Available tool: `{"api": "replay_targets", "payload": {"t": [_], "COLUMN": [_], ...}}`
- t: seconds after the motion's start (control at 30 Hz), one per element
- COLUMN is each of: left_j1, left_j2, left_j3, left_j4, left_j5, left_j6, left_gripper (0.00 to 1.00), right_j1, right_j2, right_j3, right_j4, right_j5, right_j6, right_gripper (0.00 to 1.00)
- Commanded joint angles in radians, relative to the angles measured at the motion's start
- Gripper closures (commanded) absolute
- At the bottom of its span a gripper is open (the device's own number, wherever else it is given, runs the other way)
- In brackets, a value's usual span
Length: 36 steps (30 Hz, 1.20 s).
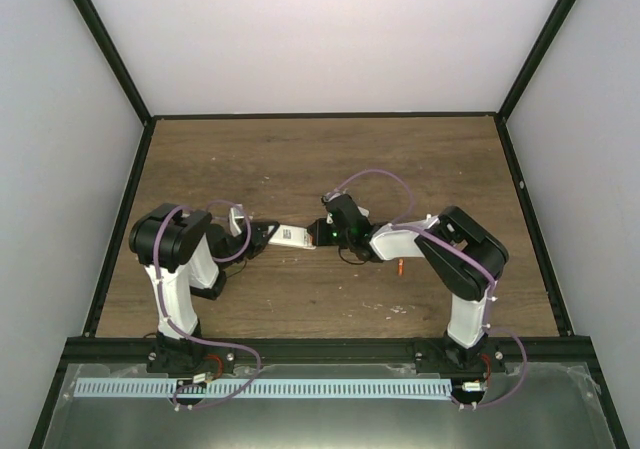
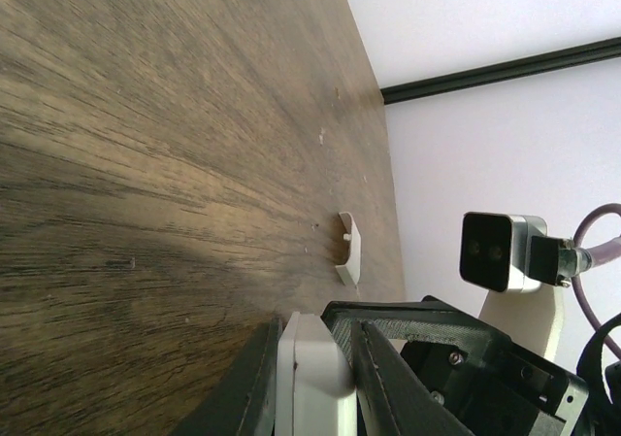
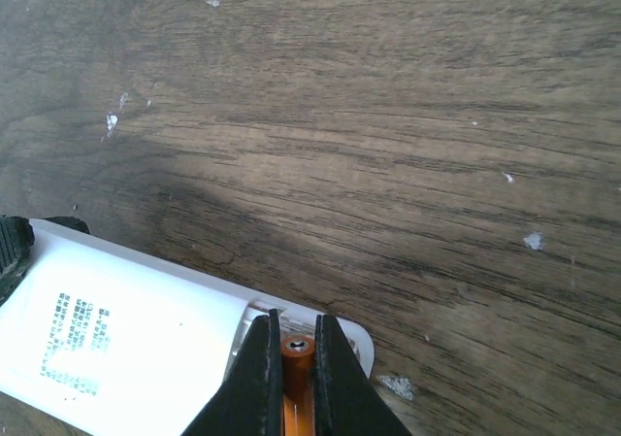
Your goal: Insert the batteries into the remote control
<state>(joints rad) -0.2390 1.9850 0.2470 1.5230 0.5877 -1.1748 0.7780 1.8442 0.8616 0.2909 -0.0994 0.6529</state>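
Each arm [image 1: 465, 264] has white links [image 1: 181, 289], black joints [image 1: 160, 234], purple cables [image 1: 385, 174].

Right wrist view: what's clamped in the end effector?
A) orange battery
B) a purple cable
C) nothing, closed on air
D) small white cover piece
A: an orange battery sits pinched in the right end effector, right at the open end of the white remote control.
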Motion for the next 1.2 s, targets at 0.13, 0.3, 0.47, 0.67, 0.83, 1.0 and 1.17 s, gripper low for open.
{"api": "replay_targets", "payload": {"t": [0.13, 0.3, 0.47, 0.67, 0.83, 1.0, 1.17], "left_j1": [0.002, 0.002, 0.002, 0.002, 0.003, 0.002, 0.002], "left_j2": [-0.007, -0.045, -0.105, -0.178, -0.251, -0.316, -0.455], "left_j3": [0.005, 0.019, 0.026, 0.032, 0.026, 0.006, -0.022], "left_j4": [0.082, 0.082, 0.082, 0.082, 0.080, 0.062, -0.105], "left_j5": [-0.049, -0.029, -0.028, -0.051, -0.081, -0.109, -0.143], "left_j6": [0.030, 0.016, -0.021, -0.106, -0.184, -0.282, -0.320], "left_gripper": [1.00, 1.00, 1.00, 1.00, 1.00, 1.00, 1.00], "right_j1": [0.027, 0.026, 0.022, 0.013, 0.005, 0.000, 0.001], "right_j2": [-0.027, -0.063, -0.136, -0.172, -0.173, -0.185, -0.264], "right_j3": [0.016, 0.066, 0.162, 0.324, 0.410, 0.418, 0.370], "right_j4": [-0.139, -0.195, -0.292, -0.436, -0.472, -0.488, -0.479], "right_j5": [0.016, 0.048, 0.110, 0.193, 0.241, 0.247, 0.230], "right_j6": [-0.020, -0.040, -0.070, -0.099, -0.144, -0.175, -0.186], "right_gripper": [0.99, 0.99, 0.99, 0.99, 0.99, 0.99, 0.99]}}
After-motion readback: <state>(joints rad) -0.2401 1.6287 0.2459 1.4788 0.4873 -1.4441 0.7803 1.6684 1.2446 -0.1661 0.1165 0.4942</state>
